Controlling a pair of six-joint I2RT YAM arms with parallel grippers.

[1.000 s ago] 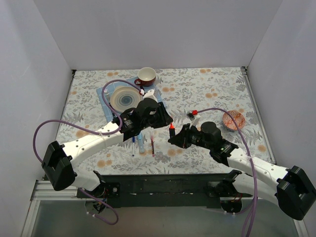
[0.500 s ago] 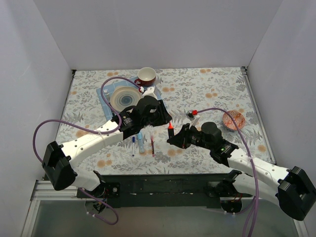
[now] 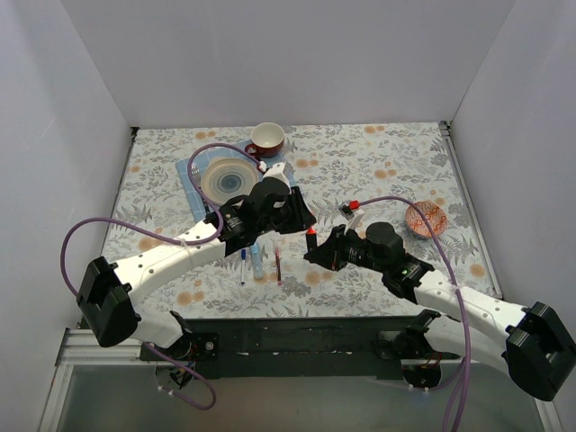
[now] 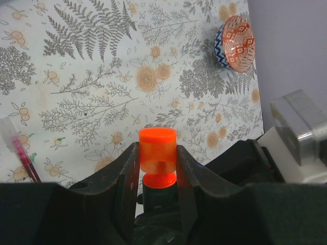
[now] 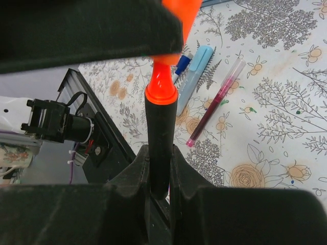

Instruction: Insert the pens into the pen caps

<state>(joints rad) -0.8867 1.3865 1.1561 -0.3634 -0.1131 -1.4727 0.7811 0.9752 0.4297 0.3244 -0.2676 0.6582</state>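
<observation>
My left gripper (image 4: 158, 153) is shut on the bright orange cap (image 4: 158, 139), its open end facing down. My right gripper (image 5: 159, 155) is shut on the black orange-tipped highlighter (image 5: 159, 127) and holds it upright. The cap sits over the highlighter's tip, just above its orange collar (image 4: 158, 180). In the top view the two grippers meet at the highlighter (image 3: 310, 238) in the middle of the table. The maroon pen (image 5: 214, 102), the light-blue marker (image 5: 196, 71) and the white-and-blue pen (image 3: 243, 265) lie side by side on the cloth. The light-blue and dark-blue caps are on their pens.
A plate (image 3: 227, 178) on a blue mat and a red cup (image 3: 267, 138) stand at the back left. A small patterned bowl (image 3: 425, 219) sits at the right. A small red and black piece (image 3: 351, 207) is mounted on my right gripper.
My left gripper has moved a little right and down onto the highlighter's tip. Less of the orange tip shows now. The right gripper has barely moved.
</observation>
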